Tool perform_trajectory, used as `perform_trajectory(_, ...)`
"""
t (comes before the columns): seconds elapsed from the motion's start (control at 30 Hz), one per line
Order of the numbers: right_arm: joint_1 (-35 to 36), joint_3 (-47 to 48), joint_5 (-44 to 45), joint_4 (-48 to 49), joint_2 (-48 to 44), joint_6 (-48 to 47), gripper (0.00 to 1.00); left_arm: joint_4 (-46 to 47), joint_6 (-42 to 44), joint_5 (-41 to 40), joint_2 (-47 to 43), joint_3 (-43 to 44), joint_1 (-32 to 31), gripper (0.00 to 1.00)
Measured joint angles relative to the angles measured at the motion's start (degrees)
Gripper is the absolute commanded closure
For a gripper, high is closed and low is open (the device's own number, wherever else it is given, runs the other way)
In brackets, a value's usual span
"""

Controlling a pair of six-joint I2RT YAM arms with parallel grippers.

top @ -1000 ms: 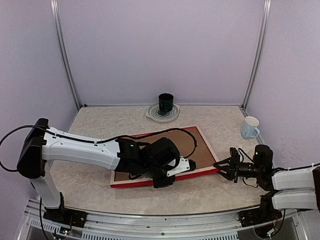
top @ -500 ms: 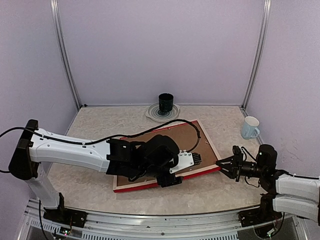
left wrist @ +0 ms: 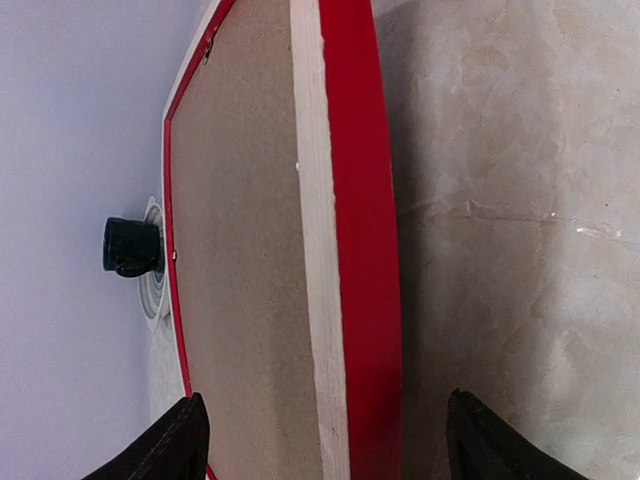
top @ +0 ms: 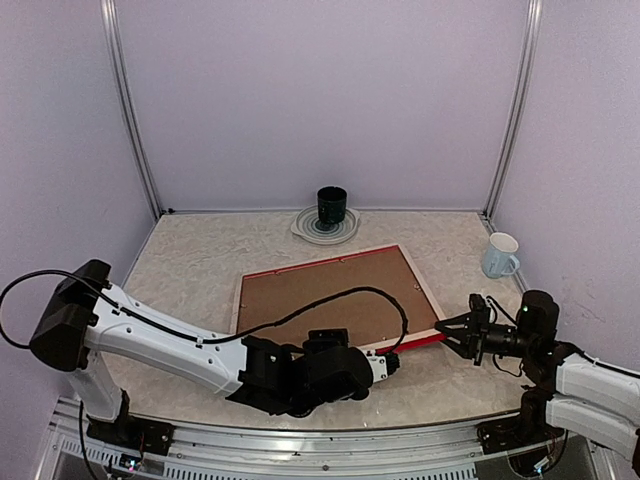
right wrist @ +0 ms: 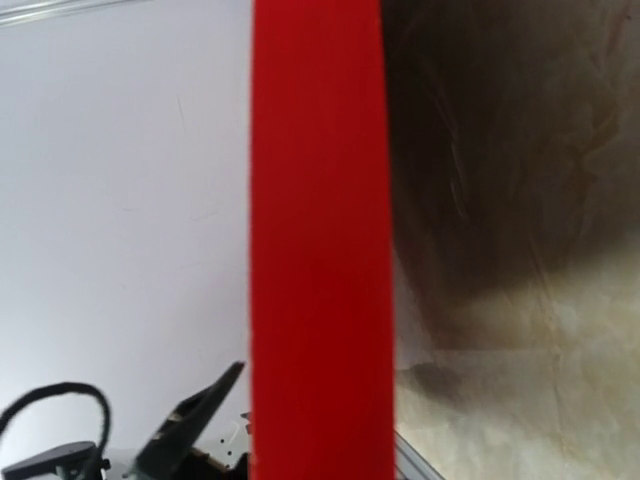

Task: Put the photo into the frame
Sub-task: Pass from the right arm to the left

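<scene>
The frame [top: 425, 291] is face down with its near edge held up off the table, its pale wood back and a brown backing board [top: 330, 296] facing up. The photo is hidden. My right gripper [top: 447, 333] is shut on the frame's near right corner, and that red edge [right wrist: 320, 200] fills the middle of the right wrist view. My left gripper [top: 386, 362] is open just in front of the frame's near edge. In the left wrist view the red edge and wood rim [left wrist: 360, 250] run between its spread fingers [left wrist: 185, 440] without touching them.
A dark cup [top: 332, 205] stands on a striped plate [top: 311, 231] at the back wall, also seen as the cup [left wrist: 128, 246] in the left wrist view. A white mug [top: 499, 255] stands at the right. Purple walls close three sides.
My left gripper has opened and let go of the frame at the near edge. The frame has shifted right and squared up, still held by the right gripper.
</scene>
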Motion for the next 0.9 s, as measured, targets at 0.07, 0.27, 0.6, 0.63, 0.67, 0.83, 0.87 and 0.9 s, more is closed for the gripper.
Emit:
perform_trajectory(0.07, 0.1, 0.0, 0.2, -0.4, -0.5, 0.3, 0.88, 0.7, 0.7, -2.8, 1.3, -0.5, -0.3, 0.23)
perform_trajectory(0.27, 0.4, 0.0, 0.8, -2.0, -2.0, 1.4, 0.88, 3.8, 3.1, -9.3, 3.4, -1.9, -0.6, 0.34)
perform_trajectory(0.6, 0.7, 0.0, 1.5, -2.4, -2.6, 2.6, 0.88, 8.5, 6.9, -15.3, 5.6, -3.8, -0.6, 0.57)
perform_trajectory(0.63, 0.7, 0.0, 1.5, -2.4, -2.6, 2.7, 0.88, 8.9, 7.1, -15.6, 5.7, -3.8, -0.6, 0.60)
perform_trajectory(0.67, 0.7, 0.0, 1.5, -2.4, -2.7, 2.8, 0.88, 9.2, 7.3, -15.9, 5.9, -3.8, -0.6, 0.64)
perform_trajectory(0.83, 0.9, 0.0, 1.7, -2.4, -2.7, 4.2, 0.88, 10.7, 7.9, -16.5, 6.2, -4.5, -0.8, 0.84)
perform_trajectory(0.87, 0.9, 0.0, 1.8, -2.5, -2.7, 4.5, 0.88, 11.2, 7.9, -17.1, 6.3, -4.5, -0.9, 0.88)
perform_trajectory(0.9, 0.9, 0.0, 1.9, -2.5, -2.8, 5.0, 0.88, 11.4, 8.0, -17.5, 6.3, -4.5, -0.9, 0.89)
